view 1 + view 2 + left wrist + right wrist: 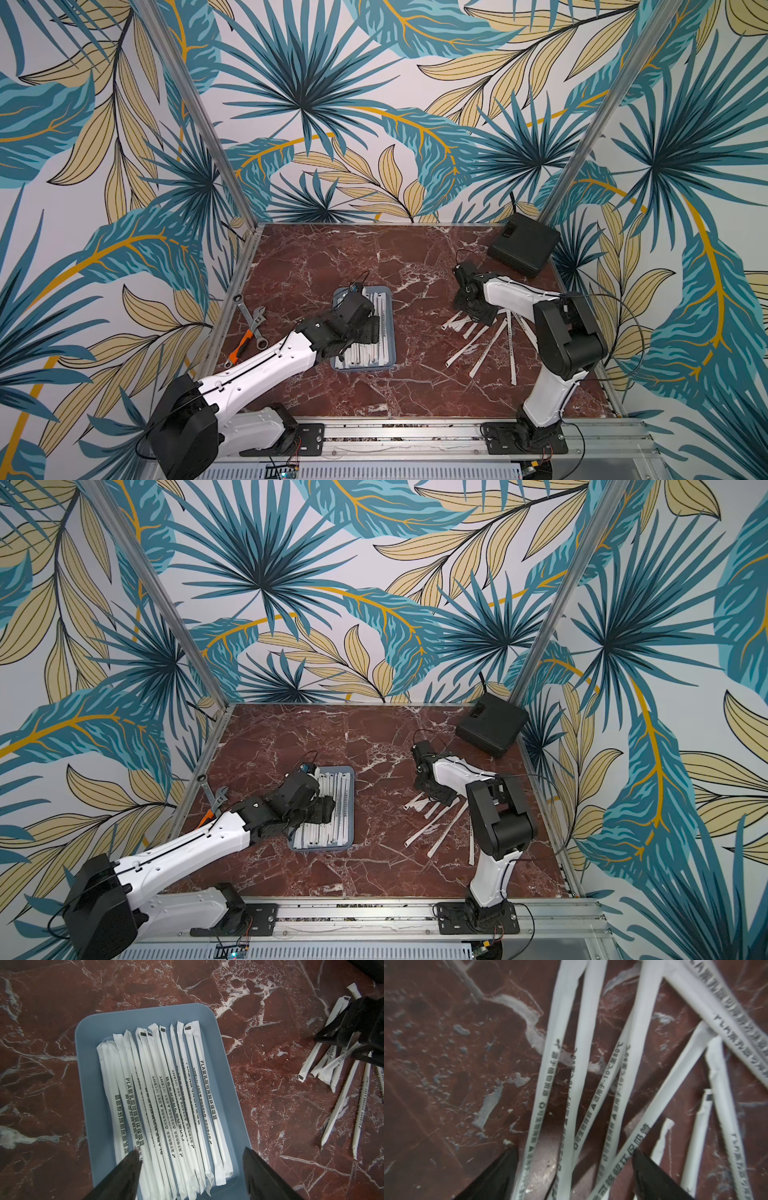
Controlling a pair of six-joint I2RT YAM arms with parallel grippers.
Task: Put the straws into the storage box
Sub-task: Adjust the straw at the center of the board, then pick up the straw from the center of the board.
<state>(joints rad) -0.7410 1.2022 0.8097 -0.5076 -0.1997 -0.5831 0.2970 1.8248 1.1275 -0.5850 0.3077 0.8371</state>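
a: straws, where are they?
b: about a dozen lie side by side, lengthwise, in the storage box, mid-table. the left gripper hangs over the box, fingers spread, nothing held.
a: and the others?
b: loose straws lie fanned and crisscrossed on the marble table, well to the right of the box. the right gripper is low over them, jaws wide, with several straws running between its fingers. that view is blurred, so i cannot tell whether a fingertip touches one.
a: further back?
b: wrenches by the left edge, level with the box. a black box sits in the far right corner.
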